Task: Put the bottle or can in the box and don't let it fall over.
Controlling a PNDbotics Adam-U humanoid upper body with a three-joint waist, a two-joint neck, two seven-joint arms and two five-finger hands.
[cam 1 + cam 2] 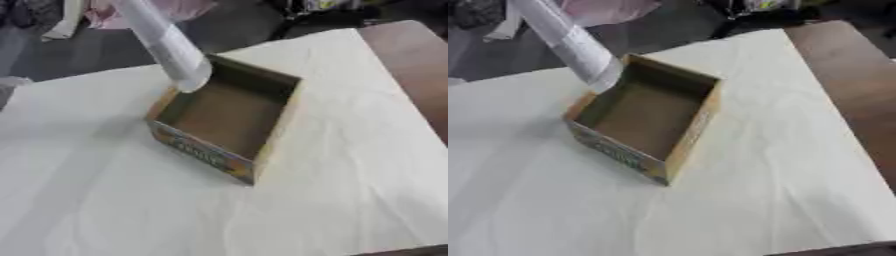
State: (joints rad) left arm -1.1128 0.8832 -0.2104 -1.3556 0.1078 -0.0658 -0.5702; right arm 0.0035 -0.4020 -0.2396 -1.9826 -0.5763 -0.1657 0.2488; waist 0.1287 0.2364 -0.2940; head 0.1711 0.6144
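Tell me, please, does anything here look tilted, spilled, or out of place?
Yes. A pale bottle comes in from the top left, strongly tilted, its lower end over the far left corner of the open cardboard box. The box holds nothing and sits askew on the white cloth. Nothing looks spilled. Neither hand shows.

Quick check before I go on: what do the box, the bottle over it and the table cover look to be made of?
Box: likely cardboard, plain matte brown inside, printed colours on the outer front wall.
Bottle: probably plastic, pale and smooth with a soft sheen; what holds it is out of view.
Table cover: white sheet, paper or thin cloth, with fine creases; I cannot tell which.
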